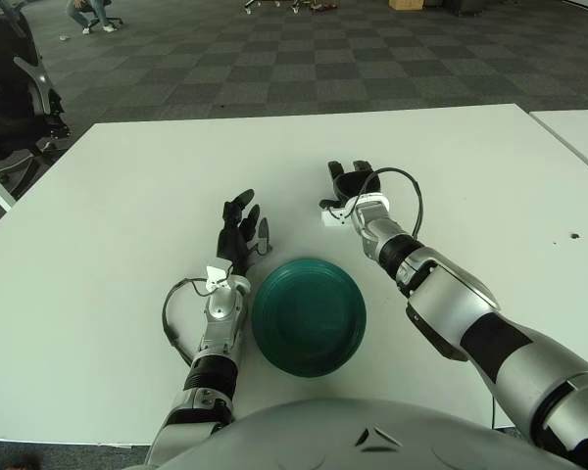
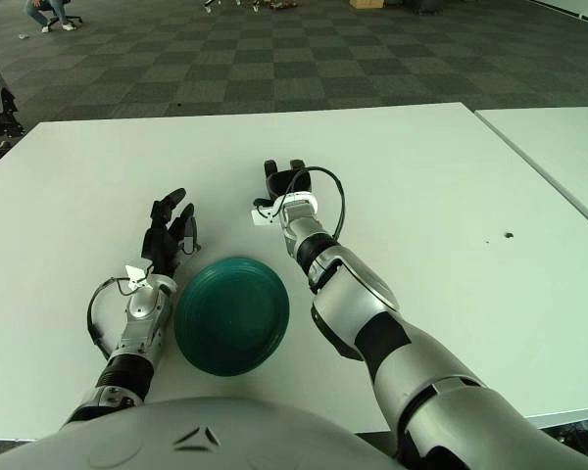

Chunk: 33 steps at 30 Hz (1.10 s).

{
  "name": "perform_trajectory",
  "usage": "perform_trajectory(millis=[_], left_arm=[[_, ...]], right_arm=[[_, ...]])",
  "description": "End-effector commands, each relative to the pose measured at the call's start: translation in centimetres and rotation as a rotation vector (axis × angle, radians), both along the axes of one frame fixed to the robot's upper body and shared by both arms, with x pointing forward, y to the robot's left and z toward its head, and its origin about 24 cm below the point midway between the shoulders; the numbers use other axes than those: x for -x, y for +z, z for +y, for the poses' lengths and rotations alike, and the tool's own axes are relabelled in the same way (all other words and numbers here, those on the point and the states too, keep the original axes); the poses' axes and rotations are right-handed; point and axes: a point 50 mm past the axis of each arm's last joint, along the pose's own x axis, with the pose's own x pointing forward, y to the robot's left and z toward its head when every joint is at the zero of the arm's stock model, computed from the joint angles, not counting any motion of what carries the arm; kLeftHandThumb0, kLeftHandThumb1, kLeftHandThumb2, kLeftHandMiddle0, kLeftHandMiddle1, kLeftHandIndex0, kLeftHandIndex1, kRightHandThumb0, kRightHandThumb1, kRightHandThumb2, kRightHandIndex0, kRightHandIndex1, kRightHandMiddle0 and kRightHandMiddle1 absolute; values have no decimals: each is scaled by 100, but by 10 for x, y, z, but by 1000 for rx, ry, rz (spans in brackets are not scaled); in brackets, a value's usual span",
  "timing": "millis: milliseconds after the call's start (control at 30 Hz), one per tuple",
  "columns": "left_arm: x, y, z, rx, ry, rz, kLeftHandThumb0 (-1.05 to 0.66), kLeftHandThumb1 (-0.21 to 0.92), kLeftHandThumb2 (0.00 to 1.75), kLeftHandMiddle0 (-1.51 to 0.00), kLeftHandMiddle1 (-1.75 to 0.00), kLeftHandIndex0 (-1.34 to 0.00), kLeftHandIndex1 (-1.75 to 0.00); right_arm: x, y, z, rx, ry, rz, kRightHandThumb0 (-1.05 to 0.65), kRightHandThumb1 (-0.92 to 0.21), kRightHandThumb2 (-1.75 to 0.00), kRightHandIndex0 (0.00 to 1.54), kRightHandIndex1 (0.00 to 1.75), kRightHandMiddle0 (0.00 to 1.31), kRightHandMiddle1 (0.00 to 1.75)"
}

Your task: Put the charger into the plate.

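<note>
A white surface (image 1: 108, 294) fills the near view, with checked carpet and a black chair (image 1: 10, 88) beyond its far edge. Nearest the robot sits the green plate (image 1: 309, 315), with nothing in it (so the task's end state is not reached). Just left of the plate lies the left hand (image 1: 240, 233), fingers spread and holding nothing, its fingertips pointing away from the robot; it looks idle. Farther out, beyond the plate's far right rim and apart from it, the right hand (image 1: 348, 186) is held over the surface with its dark fingers pointing away from the robot, and a small white block shows at its near left side (image 1: 330, 217). That block is part of the wrist fitting; whether the fingers actually clasp anything cannot be told here. No charger shows on the surface. As a judgement, the work stands at the grasp or before it: if the charger is under that hand, it has yet to be lifted, carried back toward the robot and set into the plate.
</note>
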Motion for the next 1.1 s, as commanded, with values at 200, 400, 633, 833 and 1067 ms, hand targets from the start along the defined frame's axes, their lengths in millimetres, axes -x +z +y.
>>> perform_trajectory(millis=[200,400,633,833,1067], left_arm=[[50,-57,-11,123,54,279,-67,92,83,-38,0,0,-77],[50,-56,-11,116,56,276,-67,92,84,-38,0,0,-77],[50,-56,-11,111,55,276,-67,92,85,-38,0,0,-79],[48,-56,-13,109,48,280,-67,92,86,-39,-1,0,-81],[46,-53,-18,113,45,270,-65,92,86,-40,-1,0,-81]], right_arm=[[124,-137,-51,130,-136,658,-105,-92,-100,16,2,0,5],[112,-128,-46,121,-106,614,-103,-92,-100,14,1,0,1],[109,-126,-49,121,-63,569,-105,-92,-100,8,0,0,0],[104,-122,-50,106,-37,509,-105,-92,-100,6,0,0,0],[103,-121,-49,68,-37,476,-105,-92,-98,4,0,0,0]])
